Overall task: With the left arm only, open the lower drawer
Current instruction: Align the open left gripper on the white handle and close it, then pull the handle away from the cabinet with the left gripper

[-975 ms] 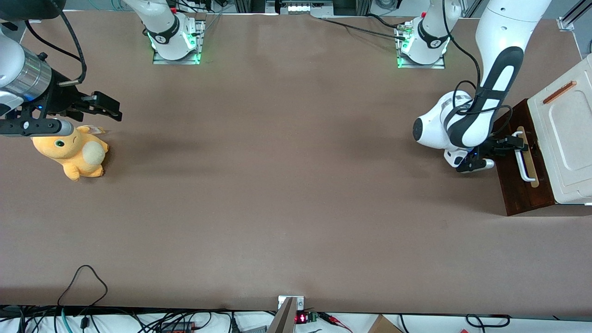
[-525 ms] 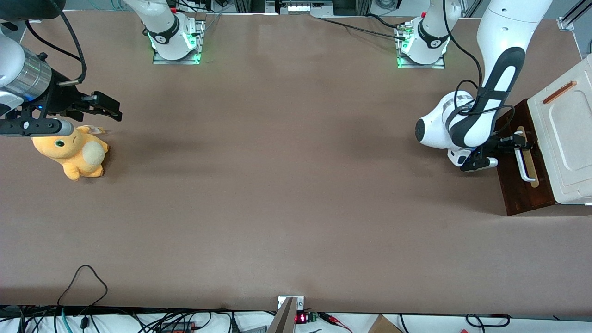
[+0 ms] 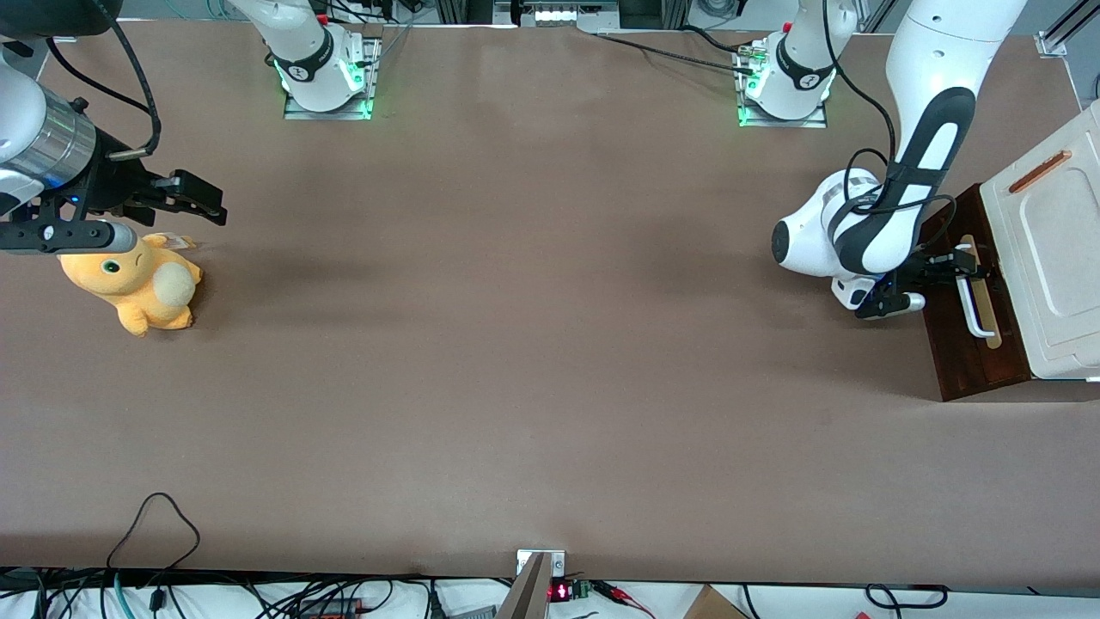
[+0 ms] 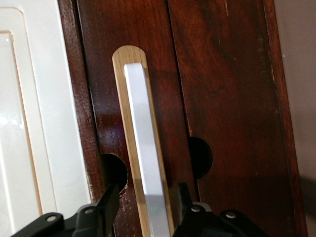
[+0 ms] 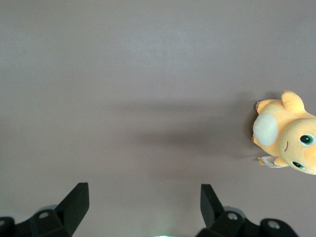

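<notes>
The lower drawer (image 3: pixel 964 361) has a dark brown wooden front with a white bar handle (image 3: pixel 975 311) on a tan strip, at the working arm's end of the table. The left arm (image 3: pixel 911 163) reaches down to it. Its black gripper (image 3: pixel 964 263) is at the end of the handle farther from the front camera. In the left wrist view the gripper (image 4: pixel 147 193) is open, with one finger (image 4: pixel 110 200) on each side of the handle (image 4: pixel 144 158), not pressing on it. The drawer front (image 4: pixel 227 98) looks closed.
A cream-white panel with a copper strip (image 3: pixel 1053 249) lies on the cabinet beside the drawer front and also shows in the left wrist view (image 4: pixel 34 123). An orange plush toy (image 3: pixel 137 284) lies toward the parked arm's end. The brown table (image 3: pixel 533 344) spreads between them.
The left gripper moved a little closer onto the handle between one second and half a second ago. Since then nothing has visibly moved.
</notes>
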`<state>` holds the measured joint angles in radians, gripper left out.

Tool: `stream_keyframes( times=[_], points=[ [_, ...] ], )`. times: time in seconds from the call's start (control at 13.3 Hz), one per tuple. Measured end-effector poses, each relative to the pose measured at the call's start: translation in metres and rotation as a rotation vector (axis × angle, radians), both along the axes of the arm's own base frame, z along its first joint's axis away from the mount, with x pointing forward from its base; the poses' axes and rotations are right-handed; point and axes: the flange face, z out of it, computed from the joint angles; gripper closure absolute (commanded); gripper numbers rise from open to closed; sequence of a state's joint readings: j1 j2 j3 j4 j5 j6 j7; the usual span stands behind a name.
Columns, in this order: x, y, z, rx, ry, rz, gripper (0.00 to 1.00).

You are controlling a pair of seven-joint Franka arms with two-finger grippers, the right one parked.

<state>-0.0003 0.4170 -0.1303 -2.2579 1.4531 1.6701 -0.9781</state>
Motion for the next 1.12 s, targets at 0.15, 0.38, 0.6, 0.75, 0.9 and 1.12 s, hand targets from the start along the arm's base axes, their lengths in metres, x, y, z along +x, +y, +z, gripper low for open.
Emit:
stream_keyframes(
  times=[0.15, 0.38, 0.6, 0.75, 0.9, 1.12],
  points=[
    [-0.0002, 0.0029, 0.0000, 0.004, 0.000, 0.002, 0.46],
    [-0.0014, 0.0067, -0.0009, 0.015, 0.005, -0.008, 0.65],
    [-0.0056, 0.0067, -0.0042, 0.014, 0.015, -0.010, 0.86],
    [-0.0071, 0.0053, -0.0079, 0.003, -0.016, -0.009, 0.93],
    [-0.0071, 0.0054, -0.0079, 0.003, -0.019, -0.009, 1.00],
    [-0.0071, 0.0051, -0.0079, 0.003, -0.020, -0.009, 1.00]
  ],
)
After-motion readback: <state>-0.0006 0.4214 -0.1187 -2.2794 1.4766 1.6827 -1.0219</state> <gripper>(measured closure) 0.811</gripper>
